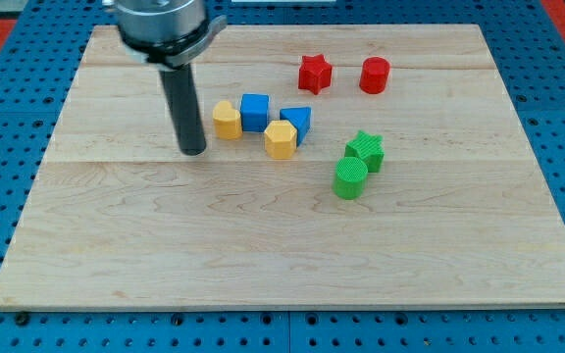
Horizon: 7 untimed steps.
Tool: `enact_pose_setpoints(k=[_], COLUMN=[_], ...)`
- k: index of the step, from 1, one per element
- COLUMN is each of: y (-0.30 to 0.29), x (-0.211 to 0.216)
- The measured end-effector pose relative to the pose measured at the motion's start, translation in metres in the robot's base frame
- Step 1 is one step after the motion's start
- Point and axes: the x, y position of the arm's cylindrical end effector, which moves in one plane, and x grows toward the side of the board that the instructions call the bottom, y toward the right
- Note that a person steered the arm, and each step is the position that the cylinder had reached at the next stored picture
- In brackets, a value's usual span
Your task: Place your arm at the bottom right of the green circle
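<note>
The green circle (350, 178) is a short green cylinder right of the board's middle. A green star (366, 150) touches it on its upper right. My tip (193, 152) rests on the board well to the view's left of the green circle and a little higher. It stands just left of a yellow block (227, 120). No block touches the tip.
A blue cube (254, 111), a blue triangle (297, 122) and a yellow hexagon (281, 139) cluster with the yellow block between my tip and the green blocks. A red star (314, 73) and a red cylinder (374, 75) sit near the top. The wooden board (263, 265) lies on a blue pegboard.
</note>
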Motion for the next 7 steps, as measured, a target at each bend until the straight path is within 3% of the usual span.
enact_pose_setpoints(k=[2,3,4,6,7], y=[-0.001,-0.012,0.007,0.143,0.143], x=[0.002,0.026,0.079,0.072,0.072])
